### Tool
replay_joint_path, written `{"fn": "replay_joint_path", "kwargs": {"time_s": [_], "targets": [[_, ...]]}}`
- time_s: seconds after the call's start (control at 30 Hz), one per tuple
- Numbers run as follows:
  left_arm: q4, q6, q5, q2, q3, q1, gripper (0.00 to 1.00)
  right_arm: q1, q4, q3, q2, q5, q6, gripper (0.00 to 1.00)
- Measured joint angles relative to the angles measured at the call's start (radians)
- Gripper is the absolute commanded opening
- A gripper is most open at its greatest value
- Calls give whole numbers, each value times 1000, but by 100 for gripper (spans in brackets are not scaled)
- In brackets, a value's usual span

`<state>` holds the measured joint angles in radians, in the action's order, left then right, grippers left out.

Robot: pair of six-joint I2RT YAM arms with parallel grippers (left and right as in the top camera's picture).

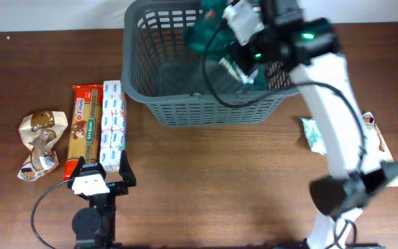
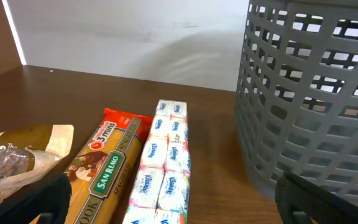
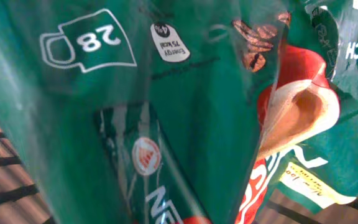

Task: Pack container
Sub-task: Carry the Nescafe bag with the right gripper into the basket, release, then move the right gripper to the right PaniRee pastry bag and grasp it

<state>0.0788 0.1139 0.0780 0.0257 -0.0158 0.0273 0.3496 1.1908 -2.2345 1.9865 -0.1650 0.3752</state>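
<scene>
1. Far left, a brown packet (image 1: 39,142), spaghetti (image 1: 85,128) and tissues (image 1: 112,124) lie on the table, the tissues close to the basket (image 1: 206,111). None is packed.
2. The left gripper (image 1: 99,169) sits just short of the spaghetti and tissues, jaws wide and empty.
3. The basket stands at the far middle, and what shows of its floor looks bare.
4. The right gripper (image 1: 235,61) is over the basket's right half with a green bag (image 1: 209,34). The bag fills the wrist view and hides the fingers, but the jaws are closed on the bag.
5. Right of the basket, a small green packet (image 1: 314,133) and another item (image 1: 378,135) wait.
6. I judge this an early stage: the first item is going in and five are left.
</scene>
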Motion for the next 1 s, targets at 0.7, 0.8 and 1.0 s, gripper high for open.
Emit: {"fn": "replay_joint_path", "kwargs": {"time_s": [0.7, 0.8, 1.0], "targets": [[0, 0, 0, 0, 0, 0, 99, 61, 44, -108, 98, 196, -20, 76], [0, 0, 0, 0, 0, 0, 99, 22, 55, -133, -73, 273, -34, 77], [0, 0, 0, 0, 0, 0, 99, -373, 15, -37, -376, 305, -80, 79]]}}
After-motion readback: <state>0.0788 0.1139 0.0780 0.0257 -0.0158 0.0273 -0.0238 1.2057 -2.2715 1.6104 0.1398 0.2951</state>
